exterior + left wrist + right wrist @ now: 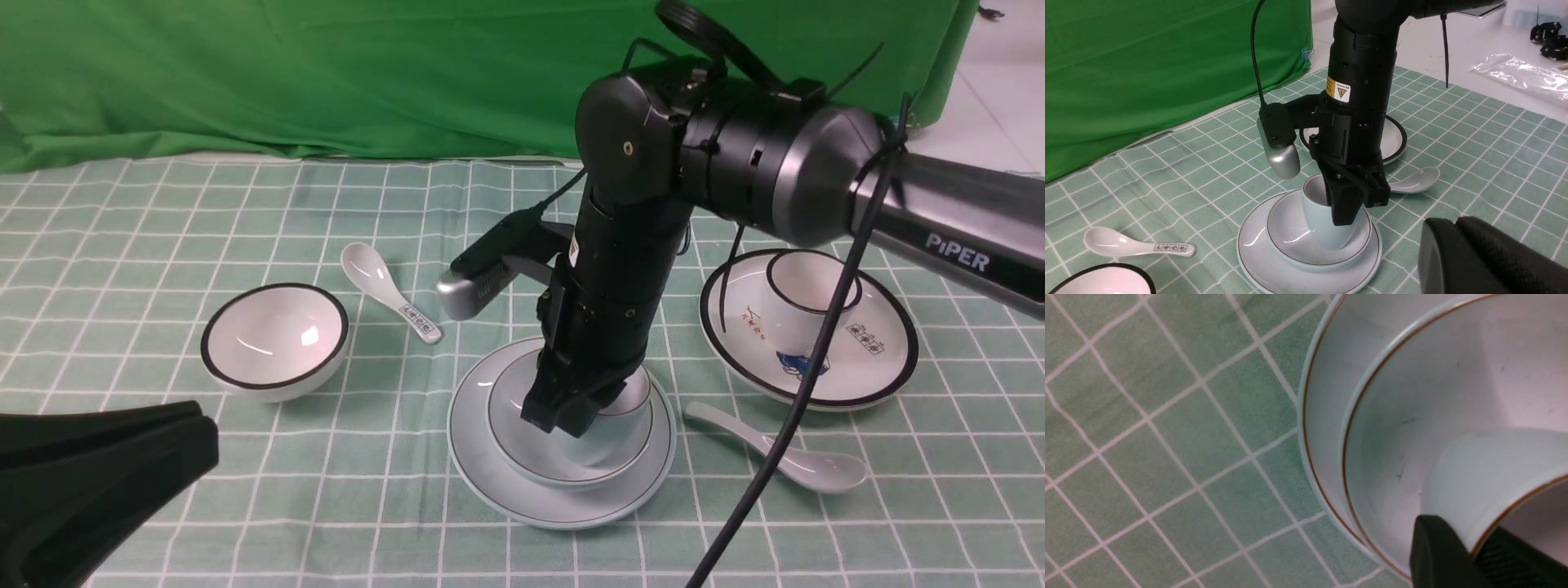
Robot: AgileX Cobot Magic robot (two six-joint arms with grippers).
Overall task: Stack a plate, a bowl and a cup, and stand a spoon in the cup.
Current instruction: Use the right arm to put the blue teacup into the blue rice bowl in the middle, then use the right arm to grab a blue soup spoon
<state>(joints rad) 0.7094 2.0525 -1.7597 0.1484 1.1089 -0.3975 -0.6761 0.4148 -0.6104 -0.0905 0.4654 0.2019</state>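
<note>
Right gripper (pixel 567 423) pointing down, jaws narrow, pinching wall of cup (pixel 1323 228): one finger outside, one inside rim. Cup upright, low inside bowl (pixel 1290 241) directly beneath gripper; contact with bowl floor not resolvable. Bowl seated on plate (pixel 1257 261). Spoon (pixel 808 465) flat on bench (pixel 122 245), right of gripper, near plate, not touching. Left gripper (pixel 122 457) well apart to left, jaws together, holding nothing.
</note>
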